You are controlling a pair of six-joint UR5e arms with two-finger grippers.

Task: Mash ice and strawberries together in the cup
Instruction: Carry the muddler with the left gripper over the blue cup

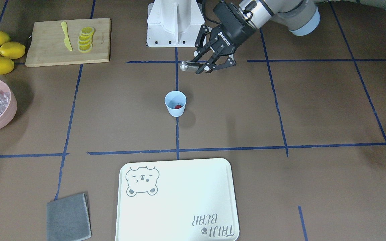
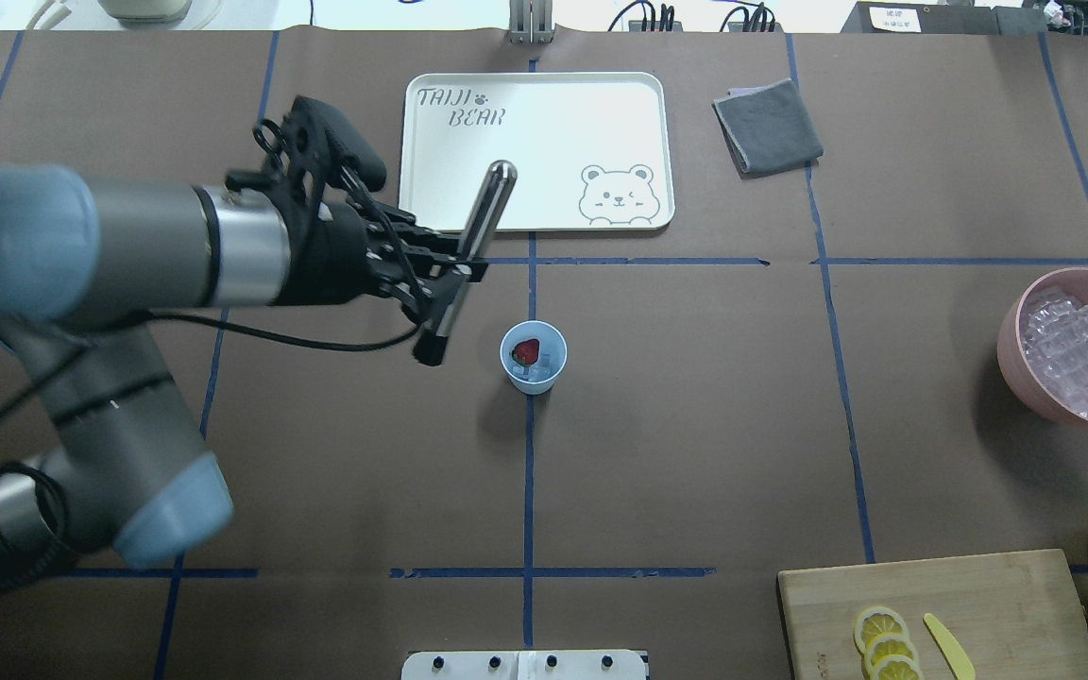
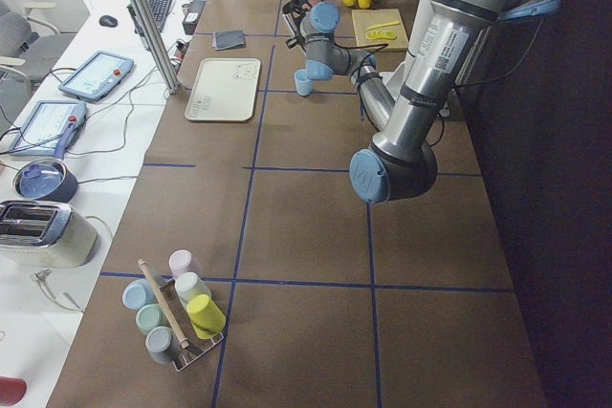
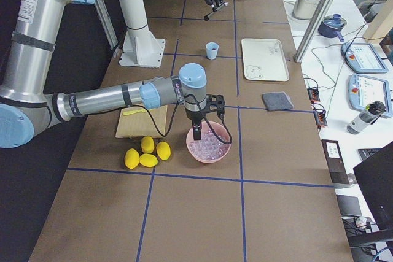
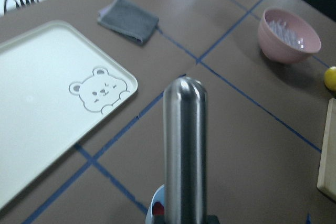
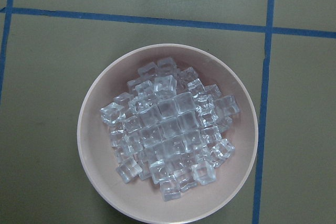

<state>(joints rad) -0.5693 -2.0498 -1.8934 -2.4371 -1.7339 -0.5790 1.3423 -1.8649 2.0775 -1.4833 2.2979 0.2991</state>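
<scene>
One strawberry sits whole in the blue cup with a few cubes of ice beside it. The cup stands upright at the middle of the counter, so we judge the mashing has not begun and we are at the approach. The left fingers are clamped on a metal masher about mid-length, and it is slanted, not upright. Its shiny rounded end points off toward the white tray, and its dark end sits low near the cup's left side in the overhead view, clear of the rim. The left arm comes in nearly level across the counter. Next, as we read it, the wrist has to swing the masher upright, bring the dark end over the cup's mouth and press straight down. The cup looks light and nothing is holding it, so an off-centre push could tip it or skid it. Over on the other side, the right arm reaches out with its wrist pointing straight down over the pink bowl heaped with spare cubes. The right fingers show only small in the side view, but we can tell they are wide open.
</scene>
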